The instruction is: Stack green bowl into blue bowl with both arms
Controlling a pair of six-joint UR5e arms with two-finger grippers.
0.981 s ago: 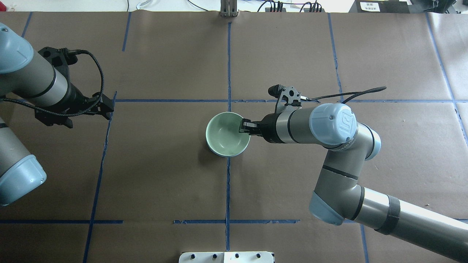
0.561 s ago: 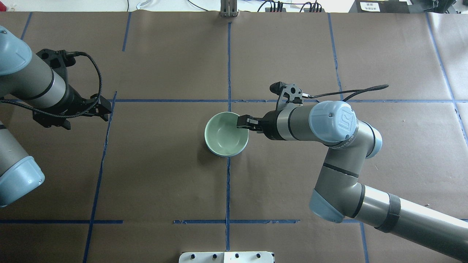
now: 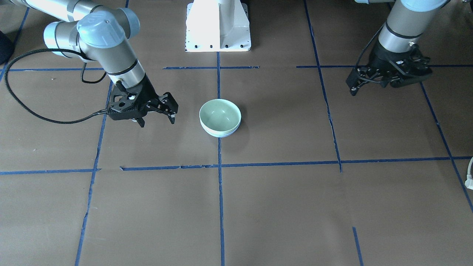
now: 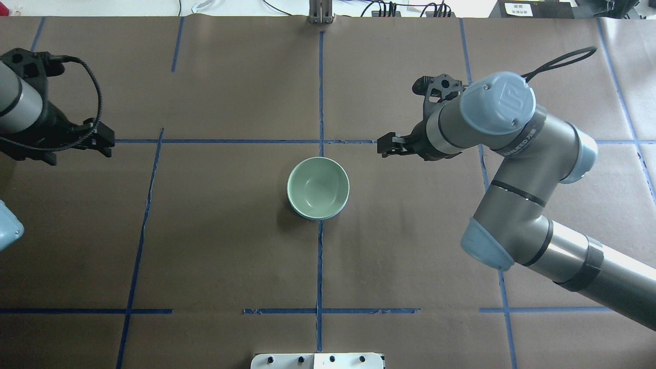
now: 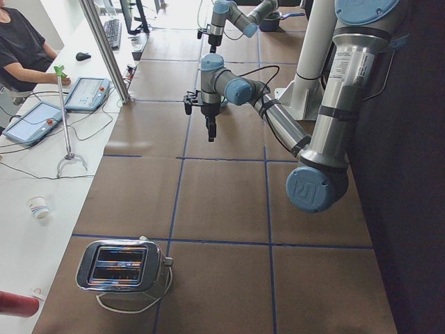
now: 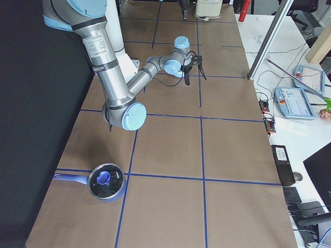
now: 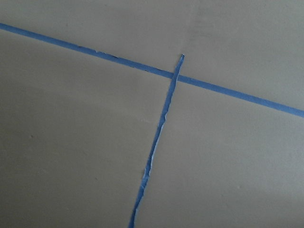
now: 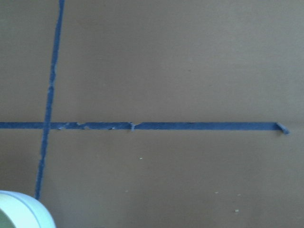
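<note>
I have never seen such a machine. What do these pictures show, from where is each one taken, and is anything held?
These are two silver-grey tubular robot arms on a white pedestal base, seen at one moment by several cameras: one faces the robot, one looks down from behind it, two stand at the table's ends, one sits on each wrist. The brown paper-covered table carries blue tape lines. At its middle the pale mint-green bowl sits nested inside the pale periwinkle-blue bowl, of which only a thin edge shows. The right end effector, a black two-finger claw, hangs open beside the bowls, touching nothing; the left end effector is open too, far off. Nothing is held. Side views also show a chrome toaster and a blue-handled lidded pot.
</note>
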